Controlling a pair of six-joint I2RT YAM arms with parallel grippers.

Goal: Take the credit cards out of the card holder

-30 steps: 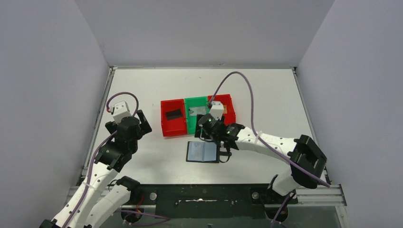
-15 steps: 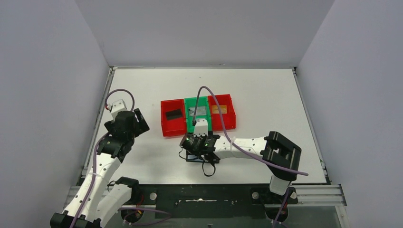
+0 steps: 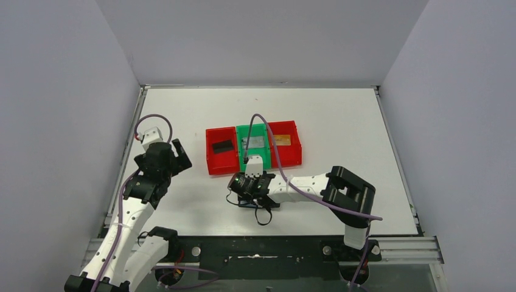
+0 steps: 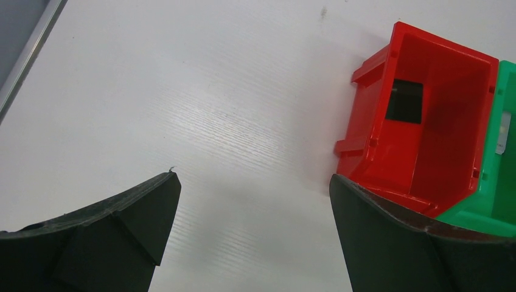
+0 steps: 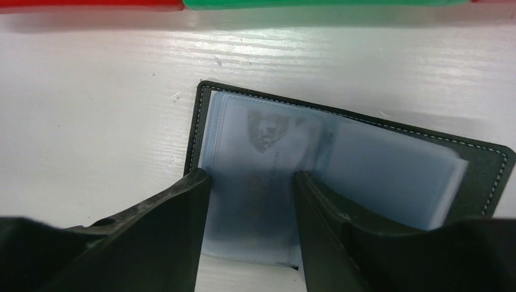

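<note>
The card holder (image 5: 389, 164) lies open on the table, blue-grey pockets up, with a faint emblem showing through its left pocket. My right gripper (image 5: 251, 182) is open and low over it, its fingers straddling the left pocket. In the top view the right gripper (image 3: 246, 185) hides most of the holder (image 3: 260, 204). A black card (image 3: 223, 146) lies in the left red bin, a silver-grey card (image 3: 255, 143) in the green bin and an orange-gold card (image 3: 281, 140) in the right red bin. My left gripper (image 3: 179, 152) is open and empty, left of the bins; the left wrist view shows it (image 4: 252, 182) over bare table, with the black card (image 4: 404, 101) in its bin.
The red bin (image 3: 220, 165), green bin (image 3: 248, 159) and second red bin (image 3: 291, 157) stand in a row just behind the holder. The left red bin (image 4: 450, 128) is close to the right finger of my left gripper. White walls enclose the table.
My right gripper has moved from the bins toward the front and left, down onto the open card holder. My left arm has shifted slightly.
</note>
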